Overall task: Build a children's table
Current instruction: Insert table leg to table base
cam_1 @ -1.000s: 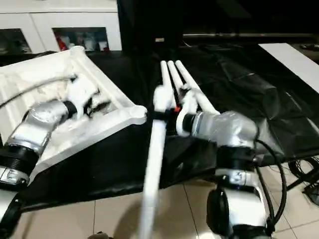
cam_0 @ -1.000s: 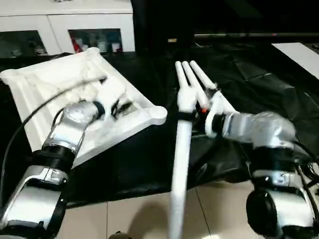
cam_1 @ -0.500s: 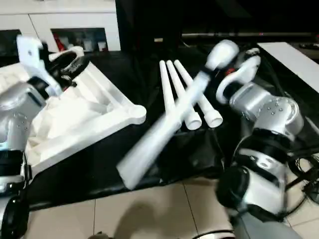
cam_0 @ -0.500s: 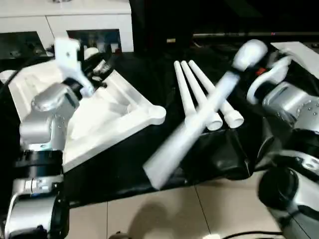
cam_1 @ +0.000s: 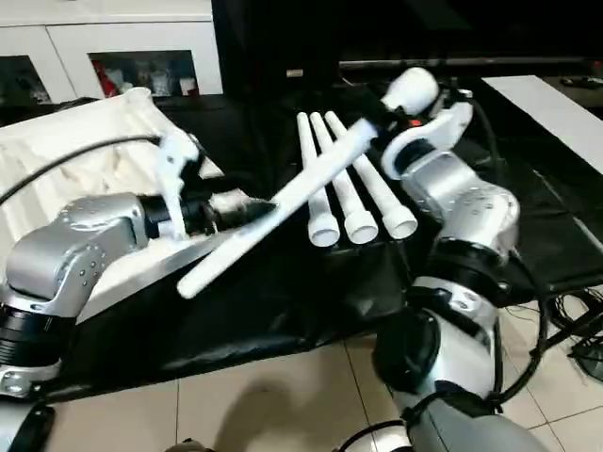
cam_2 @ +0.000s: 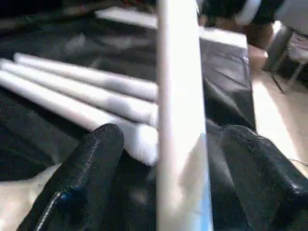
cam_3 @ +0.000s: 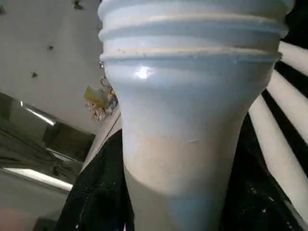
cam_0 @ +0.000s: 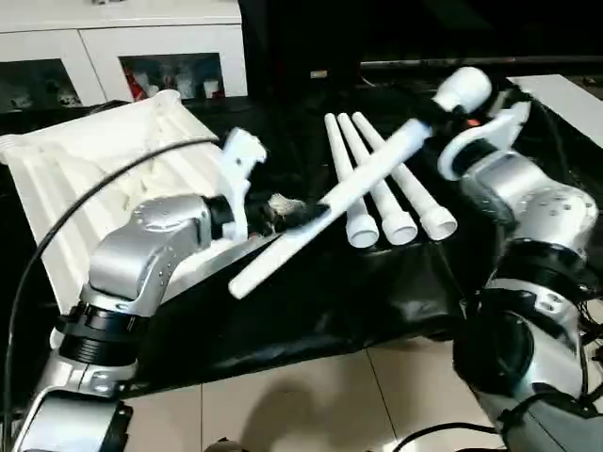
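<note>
The white tabletop (cam_0: pixel 85 160) lies ribbed side up on the black cloth at the left. My right gripper (cam_0: pixel 435 105) is shut on a long white leg (cam_0: pixel 396 146) just below its wide ringed end (cam_3: pixel 192 43). It holds the leg in the air, slanting down toward the left. My left gripper (cam_0: pixel 292 215) is at the leg's lower half, open, with one black finger (cam_2: pixel 82 183) on each side of the leg (cam_2: pixel 180 144) and a gap on both sides. Three more legs (cam_0: pixel 386 202) lie side by side on the cloth under the raised one.
A white cabinet (cam_0: pixel 141 56) with glass doors stands behind the tabletop. The black cloth (cam_0: pixel 311 320) ends at a tiled floor (cam_0: pixel 283 405) in front. A white board (cam_0: pixel 565 94) lies at the far right. A black cable (cam_0: pixel 85 198) arcs over my left forearm.
The right arm has swung the leg's far end toward the left. The left arm came across from above the tabletop to the leg's lower half, its fingers now astride it.
</note>
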`<state>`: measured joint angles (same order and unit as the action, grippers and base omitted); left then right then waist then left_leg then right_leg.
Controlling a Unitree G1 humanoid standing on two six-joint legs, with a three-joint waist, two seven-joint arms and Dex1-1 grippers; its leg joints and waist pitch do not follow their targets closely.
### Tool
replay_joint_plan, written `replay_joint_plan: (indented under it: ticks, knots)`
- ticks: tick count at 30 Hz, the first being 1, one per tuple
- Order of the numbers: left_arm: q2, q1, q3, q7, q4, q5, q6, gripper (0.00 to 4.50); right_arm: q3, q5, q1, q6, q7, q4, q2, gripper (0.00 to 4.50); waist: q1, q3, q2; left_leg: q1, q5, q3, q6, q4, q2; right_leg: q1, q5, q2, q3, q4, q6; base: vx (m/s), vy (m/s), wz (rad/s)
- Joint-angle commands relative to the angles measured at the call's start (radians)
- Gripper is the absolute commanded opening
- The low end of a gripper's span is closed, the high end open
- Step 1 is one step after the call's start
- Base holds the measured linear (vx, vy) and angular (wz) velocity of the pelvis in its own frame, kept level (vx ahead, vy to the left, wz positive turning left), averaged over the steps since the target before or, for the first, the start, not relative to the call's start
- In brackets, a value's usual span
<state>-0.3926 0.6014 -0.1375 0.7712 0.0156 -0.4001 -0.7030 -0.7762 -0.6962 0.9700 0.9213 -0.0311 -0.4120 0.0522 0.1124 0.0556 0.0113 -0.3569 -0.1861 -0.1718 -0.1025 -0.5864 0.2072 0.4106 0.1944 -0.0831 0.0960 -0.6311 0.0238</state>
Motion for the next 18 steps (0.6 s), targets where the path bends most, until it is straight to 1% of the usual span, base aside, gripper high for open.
replay_joint_plan:
  ticks: [1, 2, 3, 4, 5, 6, 7, 10, 11, 14, 15, 16, 18]
  knots:
    - [-0.023, -0.001, -0.035, 0.017, -0.013, 0.004, -0.030, 4.09, 0.007, -0.019, 0.009, -0.017, 0.013, 0.022, 0.003, 1.91, 0.002, -0.077, -0.007, 0.001, -0.041, -0.004, -0.030, 0.058, 0.005, -0.069, 0.015, -0.048, -0.055, 0.056, 0.156, 0.000, 0.000, 0.00]
    - [-0.024, -0.006, -0.038, 0.023, -0.013, -0.002, -0.045, 4.09, 0.006, -0.020, 0.010, -0.018, 0.013, 0.021, 0.003, 1.91, 0.002, -0.077, -0.006, 0.000, -0.042, -0.004, -0.031, 0.058, 0.005, -0.070, 0.016, -0.048, -0.055, 0.056, 0.154, 0.000, 0.000, 0.00]
    - [-0.025, -0.009, -0.040, 0.028, -0.014, -0.009, -0.057, 4.31, 0.006, -0.020, 0.011, -0.020, 0.014, 0.020, 0.003, 1.91, 0.001, -0.077, -0.006, 0.001, -0.044, -0.004, -0.032, 0.058, 0.005, -0.070, 0.017, -0.048, -0.055, 0.056, 0.153, 0.000, 0.000, 0.00]
    - [-0.025, -0.011, -0.038, 0.032, -0.018, -0.015, -0.067, 4.31, 0.007, -0.020, 0.011, -0.021, 0.015, 0.021, 0.002, 1.91, 0.002, -0.077, -0.011, 0.001, -0.044, -0.003, -0.033, 0.058, 0.005, -0.070, 0.018, -0.048, -0.055, 0.056, 0.153, 0.000, 0.000, 0.00]
    - [-0.029, -0.014, -0.046, 0.036, -0.022, -0.013, -0.073, 4.40, 0.005, -0.021, 0.012, -0.024, 0.016, 0.019, 0.002, 1.91, 0.001, -0.077, -0.009, 0.000, -0.046, -0.004, -0.035, 0.058, 0.005, -0.071, 0.017, -0.047, -0.055, 0.056, 0.152, 0.000, 0.000, 0.00]
    - [-0.033, -0.016, -0.051, 0.039, -0.026, -0.010, -0.077, 4.44, 0.004, -0.021, 0.012, -0.026, 0.017, 0.018, 0.002, 1.91, 0.002, -0.077, -0.010, 0.000, -0.045, -0.003, -0.036, 0.058, 0.005, -0.071, 0.015, -0.047, -0.055, 0.056, 0.152, 0.000, 0.000, 0.00]
    - [-0.037, -0.017, -0.059, 0.033, -0.025, 0.002, -0.080, 4.47, 0.006, -0.025, 0.012, -0.029, 0.019, 0.017, 0.003, 1.91, 0.001, -0.078, -0.009, 0.000, -0.044, -0.003, -0.036, 0.058, 0.004, -0.071, 0.011, -0.047, -0.055, 0.056, 0.151, 0.000, 0.000, 0.00]
    - [-0.025, -0.008, -0.052, 0.000, -0.006, 0.022, -0.093, 4.50, 0.015, -0.039, 0.013, -0.041, 0.023, 0.009, 0.012, 1.91, 0.001, -0.078, -0.012, 0.000, -0.051, -0.003, -0.037, 0.057, 0.005, -0.072, 0.004, -0.047, -0.054, 0.055, 0.153, 0.000, 0.000, 0.00]
    - [-0.023, -0.002, -0.047, -0.009, 0.003, 0.025, -0.097, 4.22, 0.016, -0.039, 0.015, -0.044, 0.023, 0.004, 0.014, 1.91, 0.000, -0.078, -0.011, -0.001, -0.054, -0.003, -0.038, 0.057, 0.004, -0.073, 0.008, -0.046, -0.054, 0.057, 0.151, 0.000, 0.000, 0.00]
    - [-0.025, 0.005, -0.043, -0.015, 0.010, 0.025, -0.102, 4.09, 0.018, -0.043, 0.017, -0.051, 0.023, -0.002, 0.017, 1.91, 0.001, -0.079, -0.012, -0.001, -0.042, -0.002, -0.037, 0.056, 0.003, -0.073, -0.007, -0.046, -0.054, 0.055, 0.153, 0.000, 0.000, 0.00]
    - [-0.025, 0.005, -0.043, -0.015, 0.010, 0.025, -0.102, 3.94, 0.018, -0.043, 0.017, -0.051, 0.023, -0.002, 0.017, 1.91, 0.001, -0.080, -0.011, -0.001, -0.039, -0.002, -0.037, 0.055, 0.003, -0.074, -0.013, -0.045, -0.054, 0.054, 0.155, 0.000, 0.000, 0.00]
    - [-0.025, 0.007, -0.041, -0.016, 0.012, 0.026, -0.104, 3.78, 0.017, -0.045, 0.019, -0.054, 0.023, -0.004, 0.018, 1.91, 0.002, -0.079, -0.014, -0.001, -0.040, -0.002, -0.036, 0.056, 0.003, -0.074, -0.014, -0.046, -0.054, 0.054, 0.156, 0.000, 0.000, 0.00]
    - [-0.026, 0.007, -0.037, -0.015, 0.018, 0.030, -0.101, 3.66, 0.018, -0.045, 0.021, -0.058, 0.023, -0.009, 0.019, 1.91, 0.001, -0.080, -0.012, 0.000, -0.041, -0.002, -0.035, 0.056, 0.003, -0.074, -0.015, -0.045, -0.053, 0.055, 0.158, 0.000, 0.000, 0.00]
